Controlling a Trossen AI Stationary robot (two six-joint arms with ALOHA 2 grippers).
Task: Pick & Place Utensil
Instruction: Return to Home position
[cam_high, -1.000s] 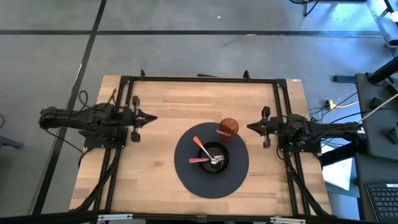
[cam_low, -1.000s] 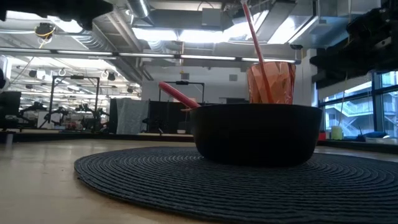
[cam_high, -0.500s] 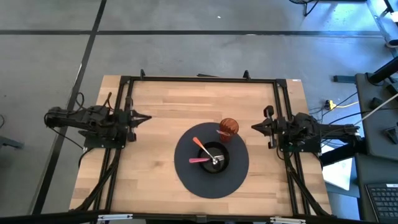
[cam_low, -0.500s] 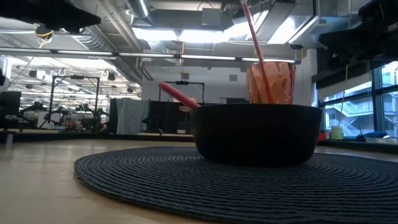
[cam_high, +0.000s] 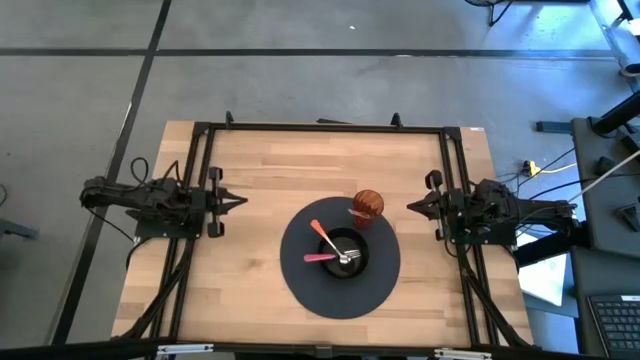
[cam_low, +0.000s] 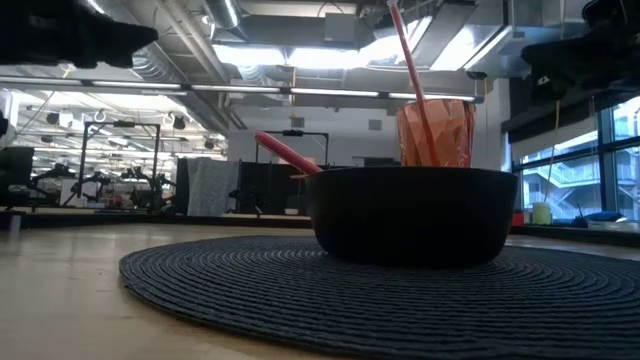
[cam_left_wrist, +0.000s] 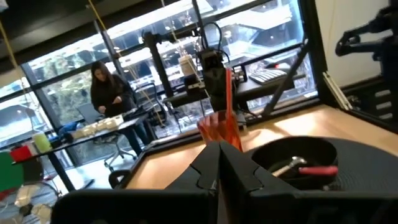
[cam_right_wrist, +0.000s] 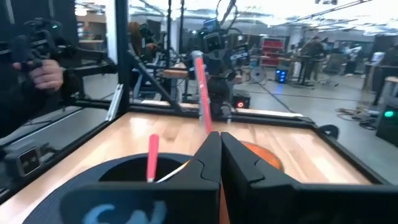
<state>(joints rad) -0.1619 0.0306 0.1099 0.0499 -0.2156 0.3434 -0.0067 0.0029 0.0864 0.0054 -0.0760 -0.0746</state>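
Observation:
A black bowl (cam_high: 343, 255) stands on a round dark placemat (cam_high: 300, 285) at the table's middle. An orange-handled utensil (cam_high: 322, 234) and a pink-handled one (cam_high: 320, 258) lean in the bowl. An orange cup (cam_high: 367, 206) with a red stick (cam_low: 405, 50) in it stands at the mat's far edge. My left gripper (cam_high: 238, 200) is shut, well left of the mat. My right gripper (cam_high: 408, 207) is shut, right of the cup. Both wrist views show the shut fingers, left (cam_left_wrist: 219, 146) and right (cam_right_wrist: 220, 135), with the bowl (cam_left_wrist: 305, 155) beyond.
Black frame rails (cam_high: 200, 160) run along the table's left, far and right edges. Bare wood lies between each gripper and the mat. In the left wrist view a person (cam_left_wrist: 109, 93) stands in the room behind the table.
Both arms have drawn back from the middle: the left gripper toward the table's left edge, the right gripper toward the right edge. The bowl, cup and utensils have kept still.

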